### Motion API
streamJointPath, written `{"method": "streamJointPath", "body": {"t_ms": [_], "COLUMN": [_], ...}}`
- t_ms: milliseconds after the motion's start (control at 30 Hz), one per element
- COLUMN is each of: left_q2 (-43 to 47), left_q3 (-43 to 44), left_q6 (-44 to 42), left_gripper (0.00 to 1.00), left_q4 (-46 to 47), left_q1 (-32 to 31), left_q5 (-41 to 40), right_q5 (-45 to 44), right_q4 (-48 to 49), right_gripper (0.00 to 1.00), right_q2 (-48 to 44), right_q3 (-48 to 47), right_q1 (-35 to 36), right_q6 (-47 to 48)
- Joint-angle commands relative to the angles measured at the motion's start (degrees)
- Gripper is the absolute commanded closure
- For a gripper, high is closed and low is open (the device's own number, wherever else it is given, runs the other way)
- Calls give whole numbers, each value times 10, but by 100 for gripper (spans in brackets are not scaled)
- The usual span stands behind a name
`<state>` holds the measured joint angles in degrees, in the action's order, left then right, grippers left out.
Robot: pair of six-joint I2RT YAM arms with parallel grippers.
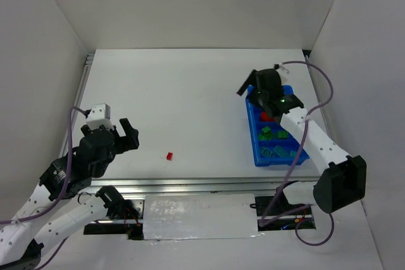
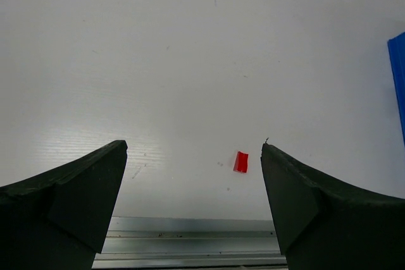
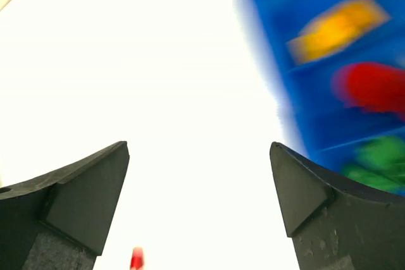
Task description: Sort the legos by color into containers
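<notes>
Counted one loose red lego [image 1: 169, 155] on the white counter [image 1: 190, 93], lying near its front edge and well apart from the single bright blue tray [image 1: 255, 147] at the right. Made out three colour groups in the tray from above, in separate bands: a red cluster [image 1: 267, 117], then green pieces [image 1: 270, 134], then cyan pieces [image 1: 276, 152] nearest the front. Could not count the pieces within any group. Picked up a fourth colour only through the right wrist camera, badly blurred: two yellow pieces [image 3: 338, 26] beyond the red. Placed the right gripper [image 1: 256, 88] over the tray's far end, jaws spread wide with nothing between them. Placed the left gripper [image 1: 123, 134] at the left of the counter, aimed toward the loose red lego, jaws likewise wide and empty. Noted that brick untouched, nearer the right-hand fingertip in the left wrist view.
</notes>
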<state>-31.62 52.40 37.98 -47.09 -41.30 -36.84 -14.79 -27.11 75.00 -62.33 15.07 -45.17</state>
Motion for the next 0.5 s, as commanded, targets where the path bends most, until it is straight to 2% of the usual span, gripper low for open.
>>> {"method": "streamJointPath", "body": {"t_ms": [0,100,133,267,467], "left_q2": [22,50,59,97,128], "left_q3": [27,31,32,31,32], "left_q6": [66,94,105,120,141], "left_gripper": [1,0,0,1,1], "left_q4": [-41,-73,-77,-87,-103], "left_q1": [4,5,6,8,9], "left_q5": [-85,-123,-129,-145,-158], "right_q5": [-67,-68,-64,-97,-133], "right_q4": [-26,-21,-12,-46,-111], "right_gripper": [0,0,0,0,1], "right_q2": [-32,-12,0,115,297], "right_q3": [-40,-43,-44,-109,-236], "right_q1": [152,238,292,412,514], "right_q6": [46,38,37,3,-33]}}
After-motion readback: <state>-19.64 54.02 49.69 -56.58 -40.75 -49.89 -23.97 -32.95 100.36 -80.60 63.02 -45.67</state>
